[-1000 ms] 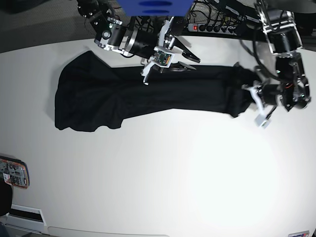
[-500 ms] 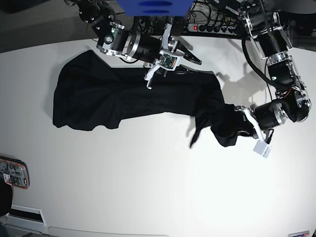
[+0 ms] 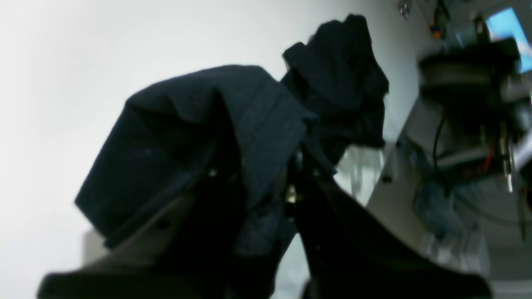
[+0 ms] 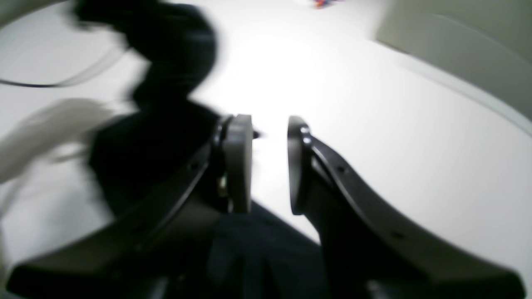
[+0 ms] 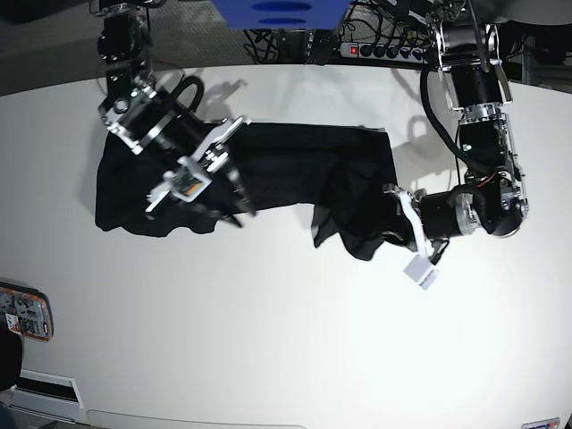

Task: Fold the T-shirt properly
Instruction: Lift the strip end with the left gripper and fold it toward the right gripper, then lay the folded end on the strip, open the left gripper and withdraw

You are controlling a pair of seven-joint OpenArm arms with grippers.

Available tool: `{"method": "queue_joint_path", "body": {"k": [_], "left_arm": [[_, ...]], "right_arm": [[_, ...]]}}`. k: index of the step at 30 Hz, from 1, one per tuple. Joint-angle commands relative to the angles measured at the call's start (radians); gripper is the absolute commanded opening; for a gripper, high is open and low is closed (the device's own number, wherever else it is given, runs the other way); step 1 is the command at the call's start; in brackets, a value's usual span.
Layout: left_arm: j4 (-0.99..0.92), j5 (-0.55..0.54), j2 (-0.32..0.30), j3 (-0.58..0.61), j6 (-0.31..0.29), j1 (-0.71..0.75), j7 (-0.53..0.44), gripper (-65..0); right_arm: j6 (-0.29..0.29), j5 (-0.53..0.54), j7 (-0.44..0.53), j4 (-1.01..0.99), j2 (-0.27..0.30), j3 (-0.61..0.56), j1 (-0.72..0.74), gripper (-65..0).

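The black T-shirt [image 5: 286, 165] lies stretched along the back of the white table, its right end bunched and lifted. My left gripper [image 5: 386, 231] is shut on that bunched end; in the left wrist view the T-shirt [image 3: 199, 124] drapes over the left gripper [image 3: 257, 166], with a hem pinched between the jaws. My right gripper [image 5: 234, 204] hovers over the shirt's left half. In the right wrist view the right gripper [image 4: 269, 162] stands open with bare table showing through the gap, and the T-shirt [image 4: 257, 253] lies beneath and to the left.
A red and white device [image 5: 22, 313] lies at the table's left edge. A power strip [image 5: 384, 49] and cables run along the back. A blue panel [image 5: 281, 11] hangs at the top centre. The table's front edge [image 5: 179, 418] curves below.
My left gripper has dragged the shirt's right end further left, doubling it over the middle. The right arm has swung from the back centre to above the shirt's left half.
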Motion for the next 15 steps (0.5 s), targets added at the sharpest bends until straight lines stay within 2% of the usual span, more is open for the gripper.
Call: {"method": "queue_joint_path", "body": {"k": [1, 6, 8, 15], "left_arm": [[0.018, -0.029, 0.016, 0.014, 0.002, -0.030, -0.010, -65.0], [0.018, -0.020, 0.071, 0.111, 0.003, -0.038, -0.010, -65.0], [0.015, 0.019, 0.102, 0.125, 0.003, -0.044, -0.010, -65.0], [0.014, 0.184, 0.192, 0.128, 0.003, -0.023, -0.010, -65.0]], "right_arm": [[-0.001, 0.026, 0.036, 0.019, 0.007, 0.026, 0.007, -51.4], [0.000, 0.151, 0.030, 0.019, 0.007, 0.152, 0.009, -51.4], [0.002, 0.191, 0.028, 0.019, 0.008, 0.180, 0.009, -51.4], [0.002, 0.213, 0.027, 0.018, 0.008, 0.192, 0.007, -51.4]]}}
